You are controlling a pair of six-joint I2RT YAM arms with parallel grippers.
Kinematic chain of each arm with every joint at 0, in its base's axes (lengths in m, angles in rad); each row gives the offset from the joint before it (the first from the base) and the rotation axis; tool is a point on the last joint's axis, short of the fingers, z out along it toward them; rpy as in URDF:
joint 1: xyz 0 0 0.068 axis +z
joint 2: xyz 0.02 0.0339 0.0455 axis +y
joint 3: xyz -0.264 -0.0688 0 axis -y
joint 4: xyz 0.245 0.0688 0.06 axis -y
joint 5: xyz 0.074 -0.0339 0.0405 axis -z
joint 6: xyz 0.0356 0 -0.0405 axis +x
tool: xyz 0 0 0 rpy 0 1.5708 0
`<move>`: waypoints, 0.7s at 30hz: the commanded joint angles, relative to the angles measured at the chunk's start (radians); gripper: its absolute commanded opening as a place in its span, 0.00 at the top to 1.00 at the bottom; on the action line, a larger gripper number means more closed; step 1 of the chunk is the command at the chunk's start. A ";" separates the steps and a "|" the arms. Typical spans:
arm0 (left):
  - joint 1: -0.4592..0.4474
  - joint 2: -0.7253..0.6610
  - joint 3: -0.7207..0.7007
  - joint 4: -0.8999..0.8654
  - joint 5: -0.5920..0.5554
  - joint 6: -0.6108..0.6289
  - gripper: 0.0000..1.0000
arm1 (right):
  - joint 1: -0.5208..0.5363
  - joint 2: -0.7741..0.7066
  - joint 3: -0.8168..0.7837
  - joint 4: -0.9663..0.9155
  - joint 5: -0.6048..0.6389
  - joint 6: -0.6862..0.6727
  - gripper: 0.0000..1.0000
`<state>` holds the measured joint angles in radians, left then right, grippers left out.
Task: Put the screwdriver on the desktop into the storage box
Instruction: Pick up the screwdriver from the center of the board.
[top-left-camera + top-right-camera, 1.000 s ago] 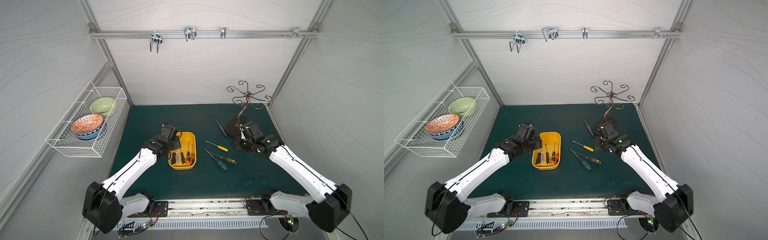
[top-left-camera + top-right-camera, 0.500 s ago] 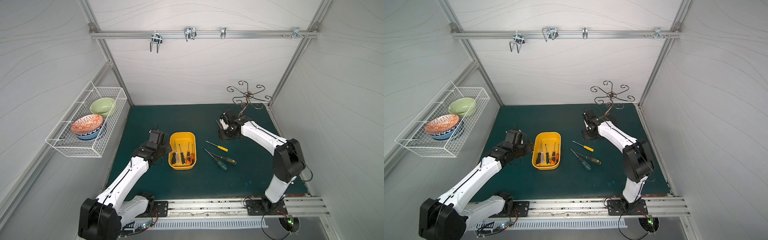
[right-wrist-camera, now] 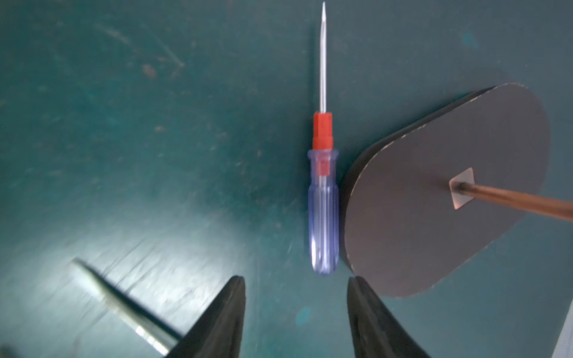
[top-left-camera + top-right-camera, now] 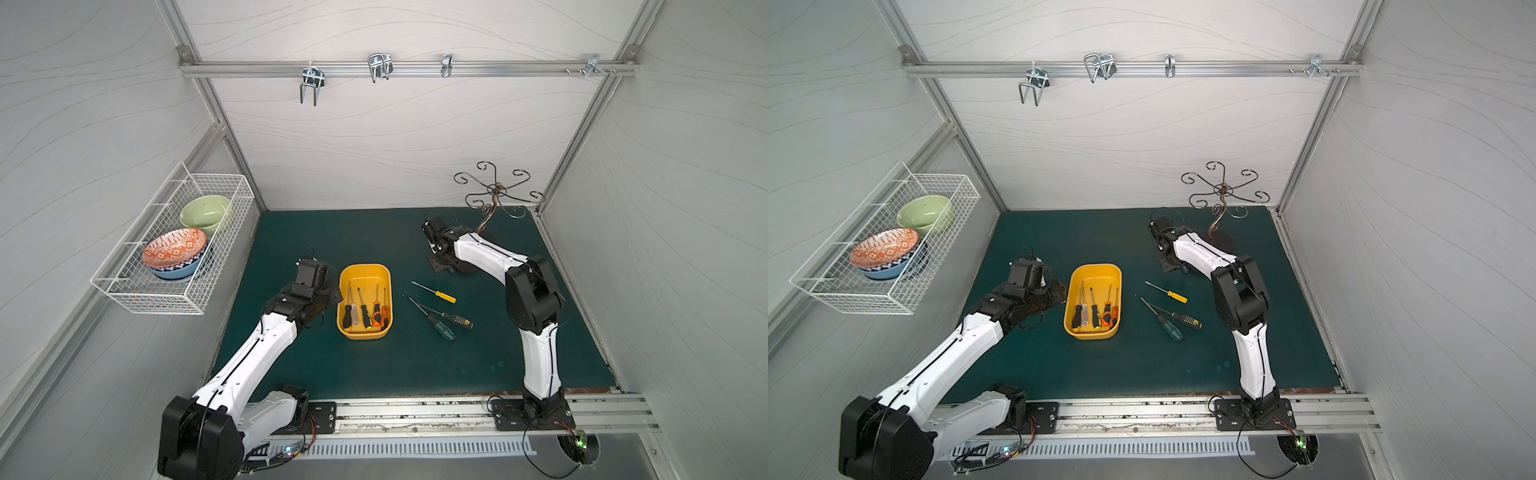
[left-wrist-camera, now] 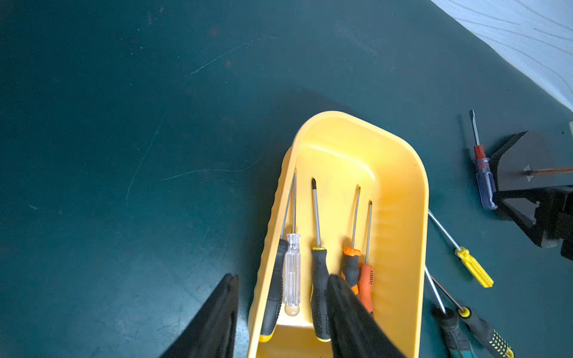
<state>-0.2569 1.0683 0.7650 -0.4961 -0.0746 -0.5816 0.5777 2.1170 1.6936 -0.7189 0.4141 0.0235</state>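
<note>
Counting boxed screwdrivers (image 5: 318, 269): five | loose screwdrivers (image 4: 444, 296) on desktop (image 4: 374, 365): four | bowls (image 4: 174, 248): three

Left arm (image 4: 257, 353), right arm (image 4: 538, 365): white link shells, black joints, thin black cables. Black screwed base plates (image 4: 322, 417), lower frame. Fingers (image 5: 214, 319) matte black, tapered.

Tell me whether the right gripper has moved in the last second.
Yes. The right gripper went from in front of the stand base to its side facing the yellow box.
</note>
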 commanded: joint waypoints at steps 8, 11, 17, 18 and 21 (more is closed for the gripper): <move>0.018 0.018 0.000 0.053 -0.007 0.020 0.52 | -0.010 0.106 0.103 0.003 0.023 -0.045 0.48; 0.018 0.025 -0.009 0.068 -0.003 0.013 0.53 | -0.019 0.127 0.124 -0.002 -0.002 -0.040 0.49; 0.019 0.042 -0.003 0.066 -0.002 0.015 0.54 | -0.032 0.170 0.162 -0.022 -0.006 -0.032 0.50; 0.019 0.040 -0.003 0.066 -0.004 0.016 0.54 | -0.034 0.173 0.164 -0.025 -0.002 -0.028 0.50; 0.019 0.039 -0.005 0.065 -0.007 0.016 0.54 | -0.043 0.186 0.171 -0.039 0.000 -0.007 0.50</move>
<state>-0.2440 1.1042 0.7536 -0.4633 -0.0742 -0.5770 0.5465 2.2803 1.8454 -0.7185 0.4179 -0.0109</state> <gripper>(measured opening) 0.463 0.501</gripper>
